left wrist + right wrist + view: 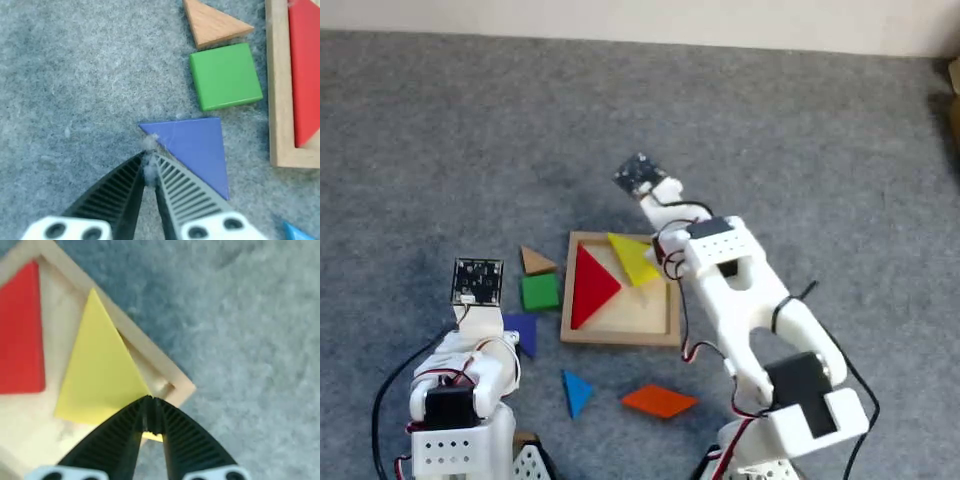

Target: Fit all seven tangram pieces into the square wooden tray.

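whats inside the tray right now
A red triangle and a yellow triangle, the yellow one pinched at a corner by the right gripper. Bare tray floor shows beside them; anything under the pieces is covered.

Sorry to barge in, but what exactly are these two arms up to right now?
They are working a tangram puzzle. The right pincer is shut on a corner of the yellow triangle, at a corner of the wooden tray, next to the red triangle already inside. The left pincer is shut, its tips at the blue triangle. That and four other pieces lie on the carpet.
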Tool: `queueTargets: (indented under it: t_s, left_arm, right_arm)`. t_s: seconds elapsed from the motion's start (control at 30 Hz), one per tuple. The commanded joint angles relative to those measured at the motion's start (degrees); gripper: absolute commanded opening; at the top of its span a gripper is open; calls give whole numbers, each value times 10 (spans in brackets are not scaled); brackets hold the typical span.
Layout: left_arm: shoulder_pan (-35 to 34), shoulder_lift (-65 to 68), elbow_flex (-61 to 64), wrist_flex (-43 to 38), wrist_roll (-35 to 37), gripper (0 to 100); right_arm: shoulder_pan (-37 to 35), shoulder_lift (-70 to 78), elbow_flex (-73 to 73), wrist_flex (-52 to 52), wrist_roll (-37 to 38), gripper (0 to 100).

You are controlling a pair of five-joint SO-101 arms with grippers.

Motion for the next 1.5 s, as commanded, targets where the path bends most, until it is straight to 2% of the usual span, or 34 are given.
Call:
queueTargets:
  t_s: [0.0,0.3,0.57,0.83,0.93,1.1,1.3,1.47]
  left_arm:
    - [-6,-3,12,3,-1,5]
    - [-6,-3,12,3,-1,5]
    - [-6,-3,12,3,-1,5]
    - [-6,-3,12,3,-1,5]
    - [-6,-3,12,3,-1,5]
    - [-6,-3,12,3,-1,5]
    - [-6,-3,12,3,-1,5]
    - [-6,-3,12,3,-1,5]
  right_arm:
    - [-29,36,-3,-6,-5,15]
    - [-80,45,-3,-7,-3,15]
    - [-83,45,0,-78,-2,15]
    - [-104,36,-1,-81,-3,15]
    - [-104,-9,2,-81,-5,15]
    - [-104,-130,49,-34,-11,15]
    - [-108,-253,116,50,-93,20]
    - [-108,-316,148,145,-94,21]
